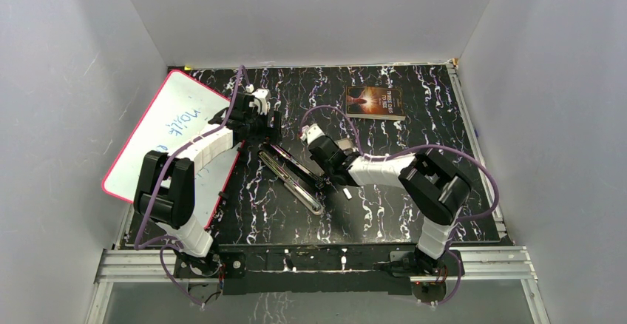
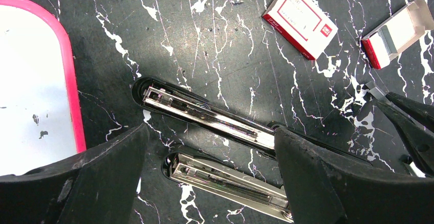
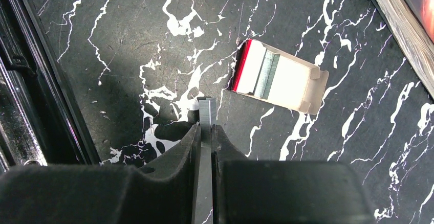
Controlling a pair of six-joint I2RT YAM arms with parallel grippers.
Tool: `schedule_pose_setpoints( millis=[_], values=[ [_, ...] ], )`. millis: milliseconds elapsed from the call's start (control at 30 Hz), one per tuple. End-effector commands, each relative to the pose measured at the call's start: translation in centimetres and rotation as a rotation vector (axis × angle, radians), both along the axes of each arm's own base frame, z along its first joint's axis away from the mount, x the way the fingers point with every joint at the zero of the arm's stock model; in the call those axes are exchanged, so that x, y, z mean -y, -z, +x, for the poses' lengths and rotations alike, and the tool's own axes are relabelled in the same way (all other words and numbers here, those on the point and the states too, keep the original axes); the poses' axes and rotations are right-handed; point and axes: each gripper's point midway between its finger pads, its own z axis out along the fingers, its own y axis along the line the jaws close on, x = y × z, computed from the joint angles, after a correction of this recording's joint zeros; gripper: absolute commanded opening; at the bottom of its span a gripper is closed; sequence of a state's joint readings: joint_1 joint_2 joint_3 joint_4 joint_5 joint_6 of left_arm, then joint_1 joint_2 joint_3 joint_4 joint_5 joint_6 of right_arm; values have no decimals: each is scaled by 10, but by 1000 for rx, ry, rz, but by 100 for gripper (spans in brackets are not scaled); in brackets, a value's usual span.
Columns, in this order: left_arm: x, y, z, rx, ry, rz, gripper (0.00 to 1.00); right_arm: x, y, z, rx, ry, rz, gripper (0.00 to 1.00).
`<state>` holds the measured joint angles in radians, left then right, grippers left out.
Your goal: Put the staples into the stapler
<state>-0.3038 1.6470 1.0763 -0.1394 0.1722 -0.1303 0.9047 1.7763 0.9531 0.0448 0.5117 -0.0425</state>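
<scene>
**A:** What's on the far left?

**B:** A pink-rimmed whiteboard, flat on the black marbled table. The left arm reaches past its right edge.

**A:** And the left gripper?

**B:** Its fingers are spread wide and hold nothing. They sit over the stapler, one finger on each side. The finger on the right of that view overlaps the stapler's rear end, but I can't tell if it touches.

**A:** How does the stapler lie?

**B:** Folded open on the table, with two long halves side by side. The spring channel in the upper half is exposed and faces up.

**A:** Next to the right?

**B:** The right gripper. Its fingers are pressed together on a strip of staples, which sticks out past the fingertips. The strip is over bare table between the stapler and an open box. I can't tell if its tip touches the table.

**A:** Anything in that box?

**B:** Another row of staples, grey against the white tray. A closed box, red and white, lies near it.

**A:** And on the far right?

**B:** A book, lying flat near the back wall.
</scene>
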Motion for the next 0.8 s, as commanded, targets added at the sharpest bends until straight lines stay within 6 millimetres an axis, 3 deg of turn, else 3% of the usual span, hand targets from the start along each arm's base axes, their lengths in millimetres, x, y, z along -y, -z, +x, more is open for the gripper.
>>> schedule_pose_setpoints(
  millis=[0, 500, 767],
  values=[
    [1, -17, 7, 37, 6, -7, 92, -5, -3, 6, 33, 2, -21, 20],
    [1, -17, 7, 35, 6, -10, 92, -13, 2, -4, 18, -23, -24, 40],
    [1, -16, 7, 33, 6, -10, 92, -19, -3, -7, 13, -40, 19, 42]
  ],
)
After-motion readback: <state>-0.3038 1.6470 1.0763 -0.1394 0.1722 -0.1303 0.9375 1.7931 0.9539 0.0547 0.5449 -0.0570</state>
